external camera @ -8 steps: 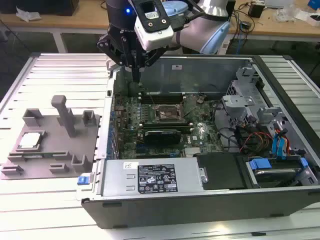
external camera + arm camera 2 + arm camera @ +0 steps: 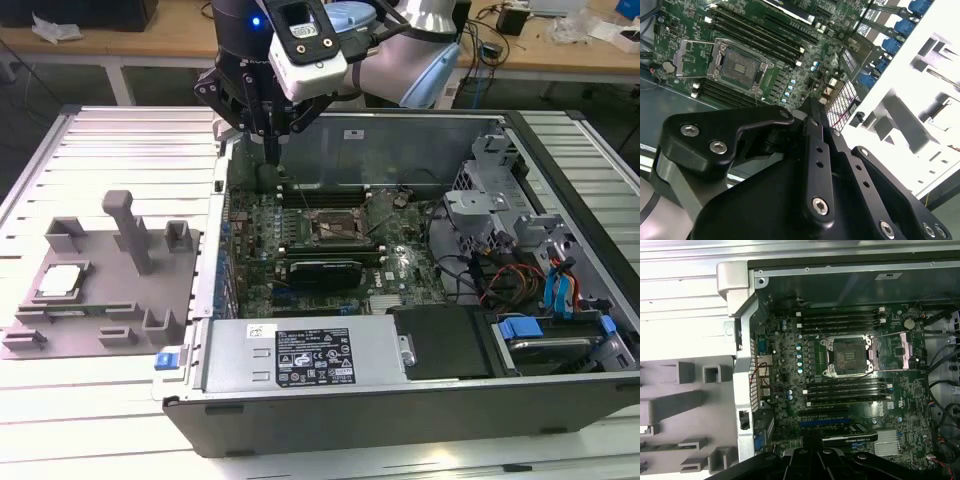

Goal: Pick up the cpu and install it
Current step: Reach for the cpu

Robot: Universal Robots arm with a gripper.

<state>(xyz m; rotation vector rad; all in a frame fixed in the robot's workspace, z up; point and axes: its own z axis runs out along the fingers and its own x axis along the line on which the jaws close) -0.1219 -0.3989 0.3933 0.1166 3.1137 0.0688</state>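
While the cpu (image 2: 60, 282) lies in the grey tray (image 2: 100, 295), the gripper (image 2: 272, 152) hovers over the open case (image 2: 420, 150).
Fingers (image 2: 812, 112) pressed together, empty; the tray is cut off at the frame edge in both wrist views.

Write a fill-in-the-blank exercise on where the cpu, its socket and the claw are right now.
1. The cpu lies on the grey holder, ____ the computer case.
2. The cpu socket holds ____ chip.
3. The claw hangs over the case, gripping ____.
Missing words: outside; no; nothing.
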